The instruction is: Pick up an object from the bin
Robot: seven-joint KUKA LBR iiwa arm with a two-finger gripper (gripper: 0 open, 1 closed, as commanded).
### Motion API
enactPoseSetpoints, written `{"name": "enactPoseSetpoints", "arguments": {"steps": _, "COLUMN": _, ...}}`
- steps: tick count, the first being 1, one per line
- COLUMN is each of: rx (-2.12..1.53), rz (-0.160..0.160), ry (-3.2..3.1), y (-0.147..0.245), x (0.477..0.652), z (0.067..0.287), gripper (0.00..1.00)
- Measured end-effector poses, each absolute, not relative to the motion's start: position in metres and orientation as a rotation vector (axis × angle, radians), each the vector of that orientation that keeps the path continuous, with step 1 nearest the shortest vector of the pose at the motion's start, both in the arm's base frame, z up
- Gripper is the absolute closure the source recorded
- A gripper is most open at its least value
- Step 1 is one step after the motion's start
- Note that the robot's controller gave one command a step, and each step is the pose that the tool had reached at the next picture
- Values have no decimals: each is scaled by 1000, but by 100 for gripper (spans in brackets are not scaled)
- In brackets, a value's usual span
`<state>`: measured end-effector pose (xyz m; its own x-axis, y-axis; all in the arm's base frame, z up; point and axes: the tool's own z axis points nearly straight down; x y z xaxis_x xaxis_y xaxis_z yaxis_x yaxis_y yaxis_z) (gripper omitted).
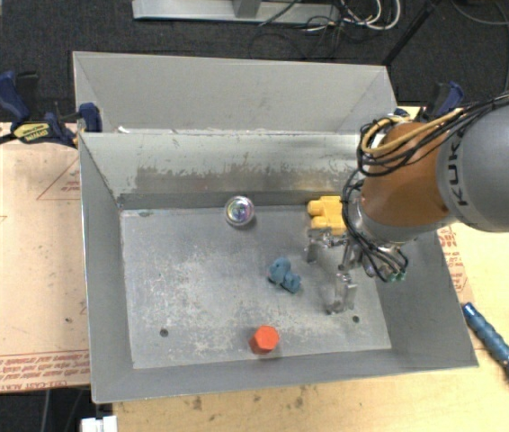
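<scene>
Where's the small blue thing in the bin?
The blue thing lies mid-floor, just left of the pincer in the camera view, with the orange piece nearer the front wall.

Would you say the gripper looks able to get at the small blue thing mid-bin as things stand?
Probably yes. The blue thing lies alone on the bin floor, just beside the gripper, with nothing between them; the yellow thing and the orange thing lie apart from it.
</scene>
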<state>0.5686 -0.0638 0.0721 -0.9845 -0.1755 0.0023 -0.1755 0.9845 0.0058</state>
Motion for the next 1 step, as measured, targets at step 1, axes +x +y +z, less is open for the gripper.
{"name": "enactPoseSetpoints", "arguments": {"steps": 1, "rx": 517, "rz": -6, "ry": -3101, "y": 4, "x": 571, "z": 78, "gripper": 0}}
